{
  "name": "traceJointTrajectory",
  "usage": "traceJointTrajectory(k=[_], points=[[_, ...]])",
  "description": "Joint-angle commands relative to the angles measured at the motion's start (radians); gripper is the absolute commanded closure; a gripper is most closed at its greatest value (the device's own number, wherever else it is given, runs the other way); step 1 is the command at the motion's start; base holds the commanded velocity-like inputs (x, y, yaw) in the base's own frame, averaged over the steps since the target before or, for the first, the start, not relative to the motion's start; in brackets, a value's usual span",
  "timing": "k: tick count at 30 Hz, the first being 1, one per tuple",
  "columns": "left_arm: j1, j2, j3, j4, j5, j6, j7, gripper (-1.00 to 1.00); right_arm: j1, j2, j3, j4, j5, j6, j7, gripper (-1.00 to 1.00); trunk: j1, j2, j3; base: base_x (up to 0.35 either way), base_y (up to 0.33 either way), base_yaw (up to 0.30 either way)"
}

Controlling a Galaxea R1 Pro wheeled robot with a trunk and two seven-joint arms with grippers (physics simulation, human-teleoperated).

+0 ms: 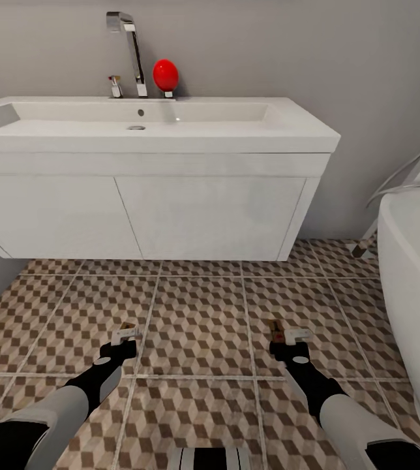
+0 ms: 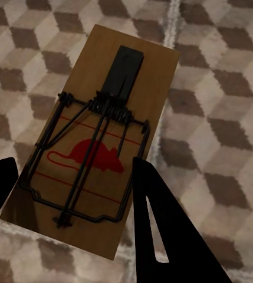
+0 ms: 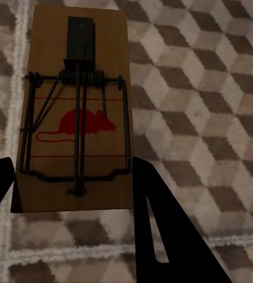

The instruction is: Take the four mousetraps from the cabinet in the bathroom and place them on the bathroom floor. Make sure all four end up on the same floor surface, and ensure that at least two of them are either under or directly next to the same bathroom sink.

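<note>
Two hands reach forward low over the patterned floor (image 1: 197, 320), each closed on a mousetrap. Left hand (image 1: 124, 339) pinches its mousetrap (image 2: 94, 138) by the near end, the wooden slab with its black wire spring and red mouse print sticking out past the dark fingers (image 2: 161, 230). Right hand (image 1: 287, 339) grips the other mousetrap (image 3: 76, 112) the same way, between its fingers (image 3: 161, 224). Beyond them, against the grey wall, hangs the long white sink (image 1: 151, 130) with a chrome tap (image 1: 132, 52) and a red ball-shaped thing (image 1: 165, 75) beside it. A white bathtub (image 1: 415, 274) stands to the right.
</note>
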Motion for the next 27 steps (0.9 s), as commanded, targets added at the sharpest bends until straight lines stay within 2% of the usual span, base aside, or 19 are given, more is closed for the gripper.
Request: traceJointTrajectory(k=[1,15,27], points=[[0.000,0.000,-0.009,0.001,0.010,-0.003,0.003,1.00,0.000,0.000,0.007,0.000,0.001,0.001,-0.008,1.00,0.000,0.000,-0.001,0.000,0.000,0.000],[0.000,-0.004,-0.009,0.002,0.014,-0.007,0.011,1.00,-0.001,0.000,0.007,0.000,0.002,0.000,-0.009,1.00,0.000,0.000,-0.001,0.000,0.000,0.000],[0.000,-0.010,-0.007,0.002,0.019,-0.006,0.091,1.00,-0.001,0.000,0.007,0.000,0.002,0.000,-0.009,1.00,0.000,0.000,-0.001,0.000,0.000,0.000]])
